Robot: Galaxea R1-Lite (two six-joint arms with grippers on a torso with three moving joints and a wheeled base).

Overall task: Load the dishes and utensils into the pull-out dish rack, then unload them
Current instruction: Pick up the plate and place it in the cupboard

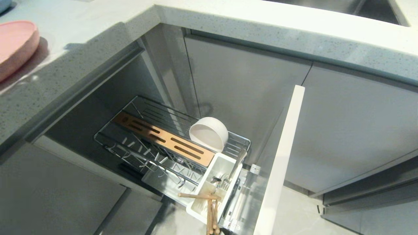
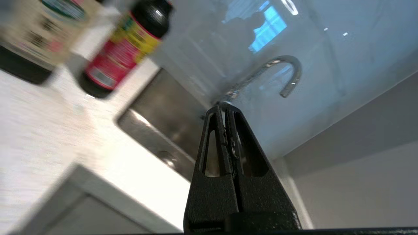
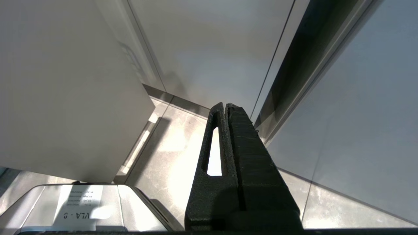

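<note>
from up high on the robot's head, the pull-out dish rack (image 1: 143,148) sticks out of the cupboard under the grey counter (image 1: 65,65). its pale front panel (image 1: 282,163) stands on edge at the right. the cream-white bowl (image 1: 209,133) leans on its side in the wire part, just behind the wooden strip (image 1: 163,138) with the slots. the white cutlery tub (image 1: 212,187) sits at the near end of the rack. the shiny metal spoon (image 1: 235,164) stands in the tub with its handle pointing up and back. the wooden chopsticks (image 1: 209,209) are at the front of the tub, one lying across it and the rest poking out over its near edge. the pink plate (image 1: 14,45) is not in the rack. it sits on the counter, far to the left. no arm shows here.

from the left wrist, the left gripper (image 2: 225,107) is up over the counter with its two black jaws pressed tight together and nothing between them. past it are the metal sink (image 2: 163,124), a curved tap (image 2: 277,71) and a blurry bottle with a red label (image 2: 127,49).

from the right wrist, the right gripper (image 3: 226,106) hangs low by the floor and the cupboard doors (image 3: 212,49), jaws squeezed together, holding nothing.
</note>
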